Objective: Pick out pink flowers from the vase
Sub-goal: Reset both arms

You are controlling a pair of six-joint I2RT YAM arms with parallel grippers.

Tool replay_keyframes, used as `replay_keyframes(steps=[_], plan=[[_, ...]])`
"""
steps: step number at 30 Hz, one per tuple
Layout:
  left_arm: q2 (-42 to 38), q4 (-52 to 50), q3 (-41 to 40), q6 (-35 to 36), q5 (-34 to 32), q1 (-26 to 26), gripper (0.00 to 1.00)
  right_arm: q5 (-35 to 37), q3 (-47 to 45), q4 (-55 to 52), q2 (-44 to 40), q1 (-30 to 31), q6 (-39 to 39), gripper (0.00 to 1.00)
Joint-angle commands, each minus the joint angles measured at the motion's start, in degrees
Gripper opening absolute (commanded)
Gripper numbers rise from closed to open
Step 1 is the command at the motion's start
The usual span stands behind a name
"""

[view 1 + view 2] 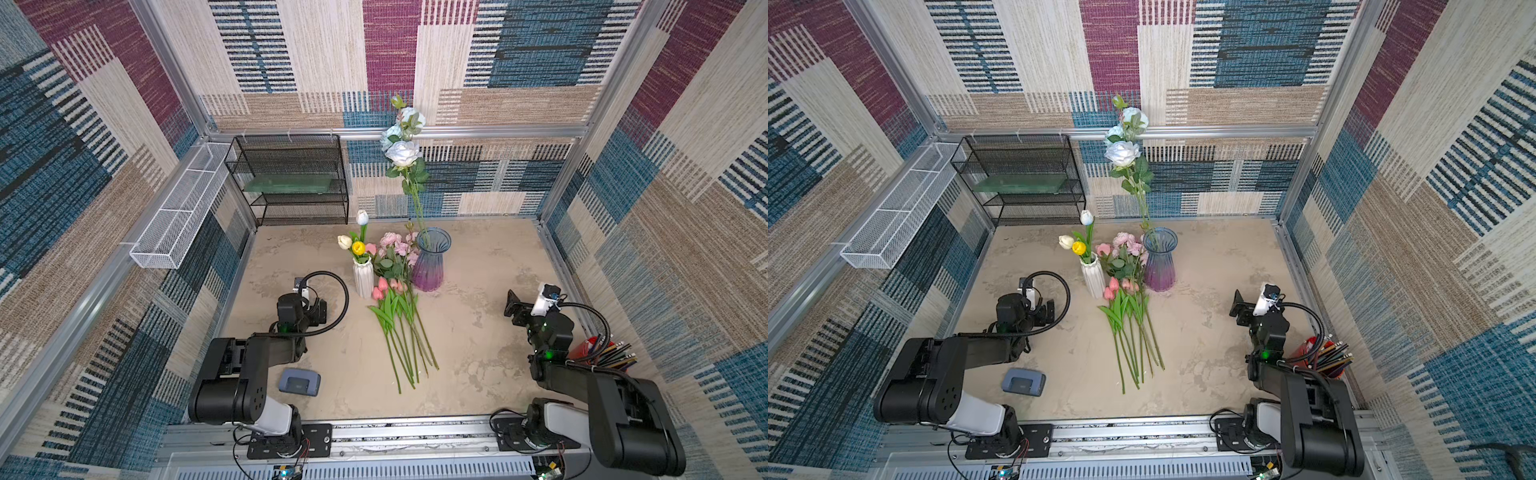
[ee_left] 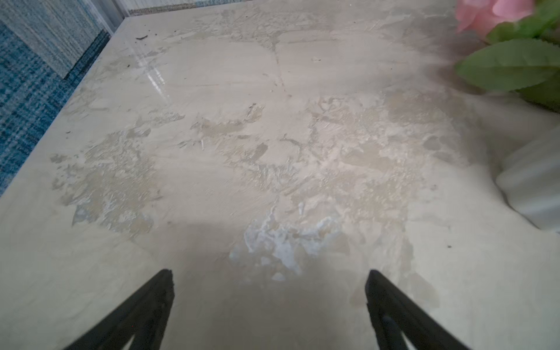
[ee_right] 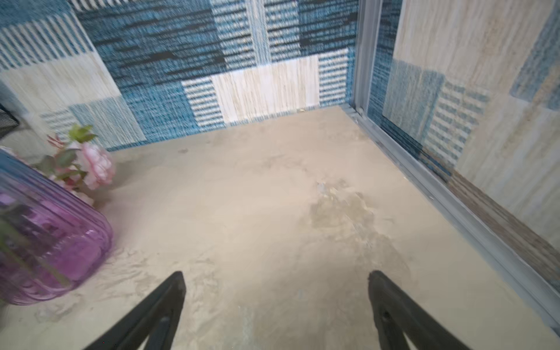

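Since both grippers stand empty, the picking looks close to finished. The left gripper has its jaws wide apart over bare table, and the right gripper shows the same wide gap with nothing in it. The pink flowers lie in a loose bundle on the table, between the two sets of jaws and well apart from both, their stems trailing back toward the arms' bases. The white vase stands just beside the bundle, ahead of the left jaws and off to their inner side, holding white and yellow tulips. The purple vase stands ahead of the right jaws, off to their inner side, with pale blue roses rising from it. One pink bloom sits close to the white vase's mouth; whether its stem is inside or resting on the bundle cannot be told. If inside, the next move falls to the left gripper: reach forward and inward, close on that stem below the bloom, lift straight up without dragging the tulips along, and lay it with the others.
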Motion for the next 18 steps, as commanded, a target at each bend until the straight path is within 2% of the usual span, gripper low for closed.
replay_keyframes(steps=[1, 2, 3, 4, 5, 6, 8, 11, 18], plan=[[0.6, 1.5, 3.9, -0.5, 3.2, 0.2, 1.00, 0.3, -2.5, 23.5, 7.5, 0.3, 1.1, 0.95], [0.8, 0.9, 4.2, -0.8, 4.8, 0.9, 1.00, -0.1, -2.1, 26.7, 10.7, 0.7, 0.3, 0.95], [1.7, 3.3, 3.8, -1.0, 5.1, 1.3, 1.00, -1.7, 0.1, 23.3, 11.5, 0.6, -0.9, 0.95], [1.2, 0.9, 4.6, -1.2, 5.2, 1.4, 1.00, -2.3, 3.5, 16.1, 10.7, 0.7, -0.7, 0.95], [1.0, -0.6, 5.1, -1.4, 5.6, 1.6, 1.00, 0.4, 8.4, 4.5, 9.7, 1.5, -0.5, 0.95], [1.6, 1.3, 4.7, -1.5, 5.9, 1.8, 1.00, 4.1, 11.1, 3.5, 12.2, 4.3, -2.5, 0.95], [1.2, -0.8, 5.3, -1.8, 6.6, 2.3, 1.00, 9.4, 13.2, -1.1, 12.1, 8.3, -4.4, 0.95], [1.5, -0.6, 5.5, -2.1, 7.3, 2.7, 1.00, 7.6, 13.4, -0.6, 12.6, 7.3, -4.1, 0.95], [1.5, -0.5, 5.4, -2.2, 7.6, 3.0, 1.00, 8.0, 13.0, -0.7, 12.2, 7.5, -4.2, 0.95]])
